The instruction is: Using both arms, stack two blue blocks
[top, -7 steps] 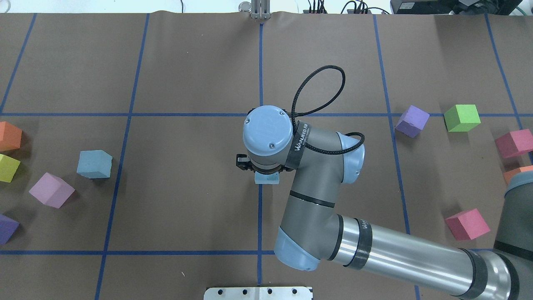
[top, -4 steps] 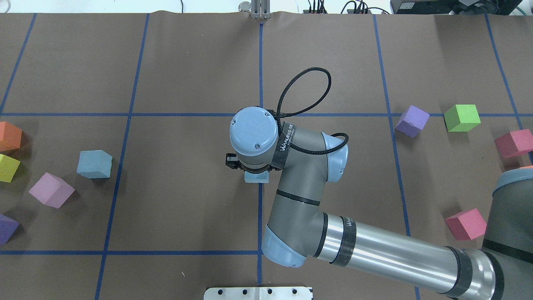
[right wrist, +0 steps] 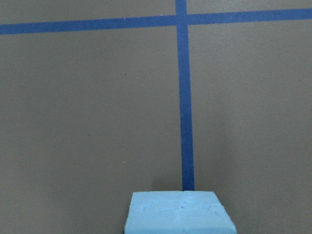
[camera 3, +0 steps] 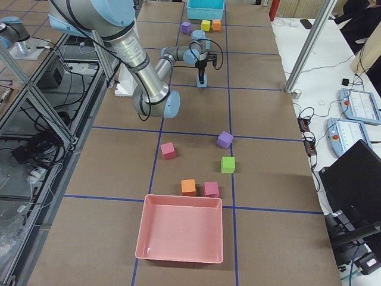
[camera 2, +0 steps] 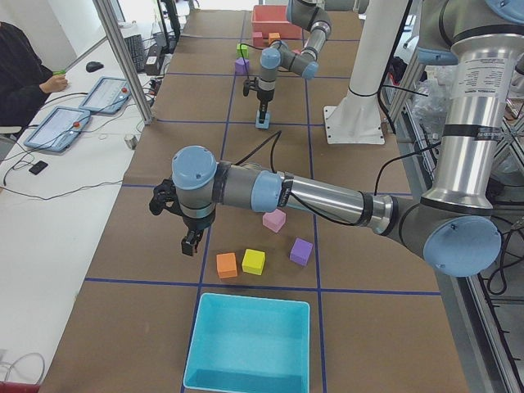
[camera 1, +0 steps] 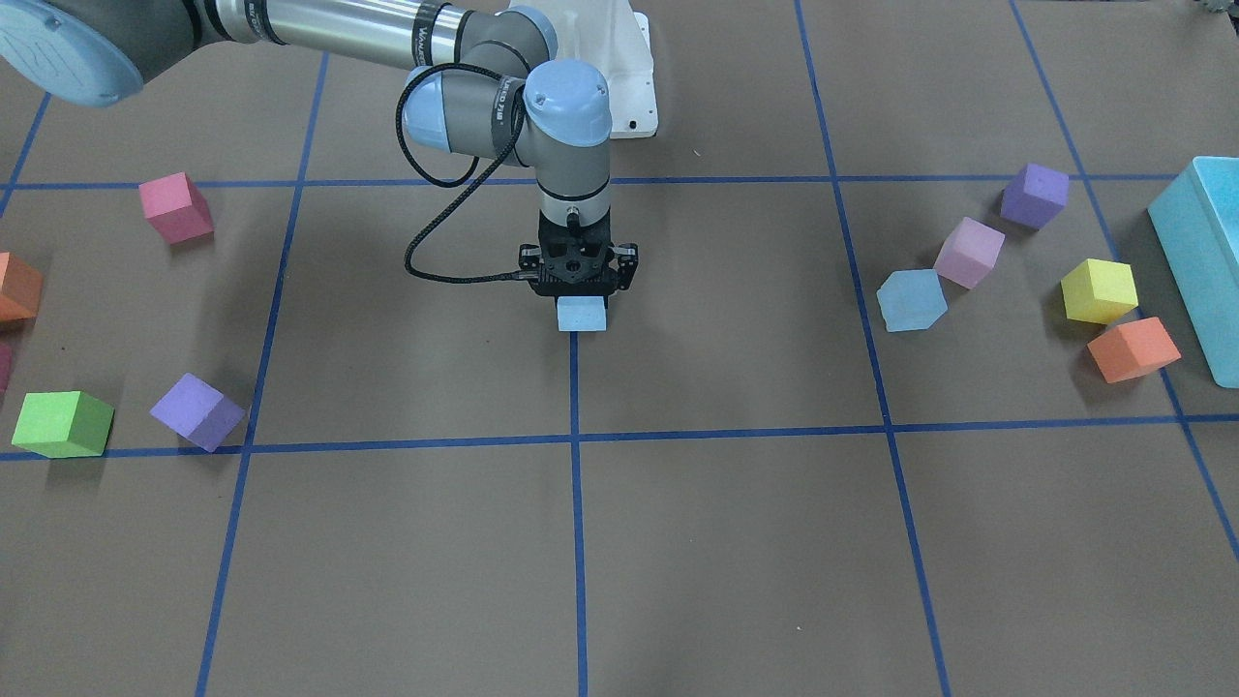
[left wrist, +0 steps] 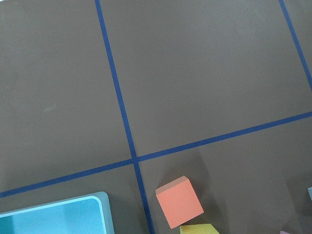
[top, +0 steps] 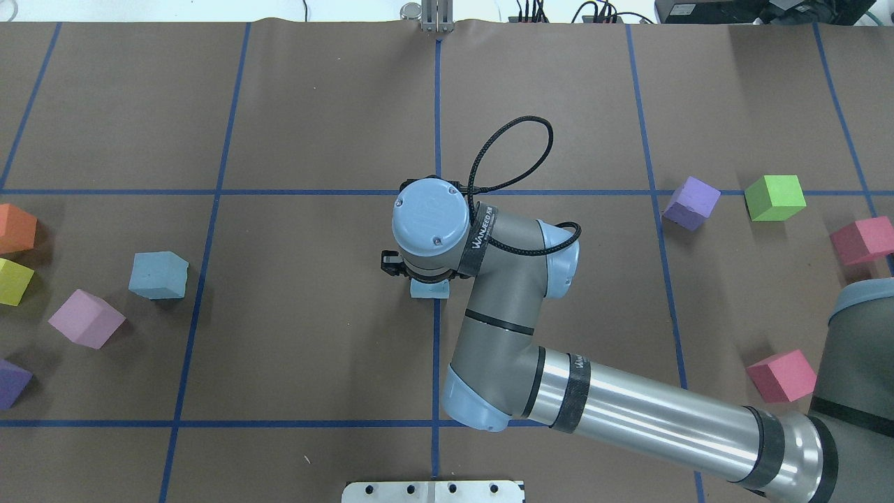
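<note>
My right gripper is shut on one pale blue block, held low over the table's middle blue tape line. The block also shows in the overhead view under the wrist, and at the bottom of the right wrist view. The other blue block lies on the table to the left, apart from the gripper, and also shows in the front view. My left gripper hangs over the table near an orange cube. I cannot tell whether it is open or shut.
A lilac cube, a yellow cube and a purple cube lie near the free blue block. Purple, green and pink cubes lie to the right. A teal box and a pink tray stand at the table's ends.
My right gripper has moved left with the blue block in it and now looks a little lower. The free blue block has not moved.
</note>
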